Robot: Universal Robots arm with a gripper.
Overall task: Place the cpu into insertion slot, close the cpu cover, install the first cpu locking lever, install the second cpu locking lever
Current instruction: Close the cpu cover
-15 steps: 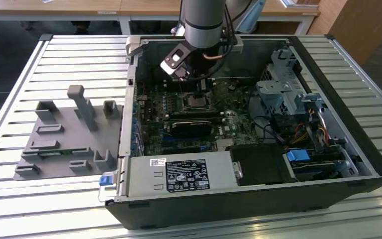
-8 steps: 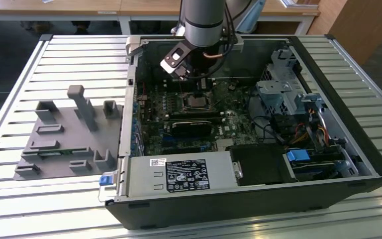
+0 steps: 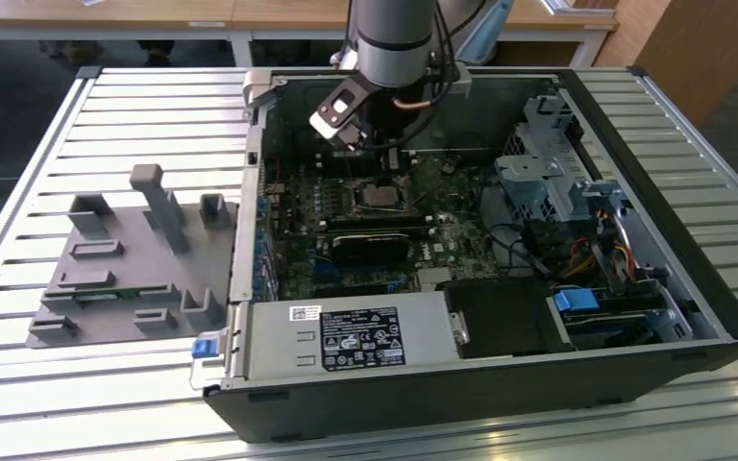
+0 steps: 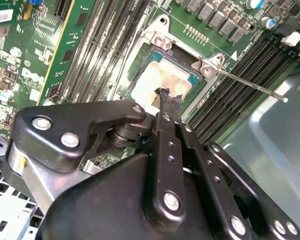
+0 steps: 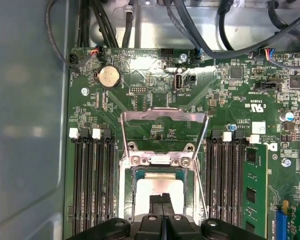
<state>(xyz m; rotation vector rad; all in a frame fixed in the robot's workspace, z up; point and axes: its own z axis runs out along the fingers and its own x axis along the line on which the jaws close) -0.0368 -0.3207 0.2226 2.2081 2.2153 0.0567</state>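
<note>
Black tool (image 5: pixel 162 199), narrow and empty, its fingers pressed together, tips over the middle of the cpu (image 5: pixel 147 189).

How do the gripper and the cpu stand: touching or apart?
Cannot tell. In both wrist views the gripper overlaps the cpu, but neither contact nor a gap shows plainly.

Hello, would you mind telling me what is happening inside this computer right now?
A robot arm reaches down into an open computer case. Its tool is shut, with its tip at the metal top of the cpu, which already lies in the insertion slot on the green board. In the second wrist view, one thin locking lever sticks out to the side, not yet latched.
</note>
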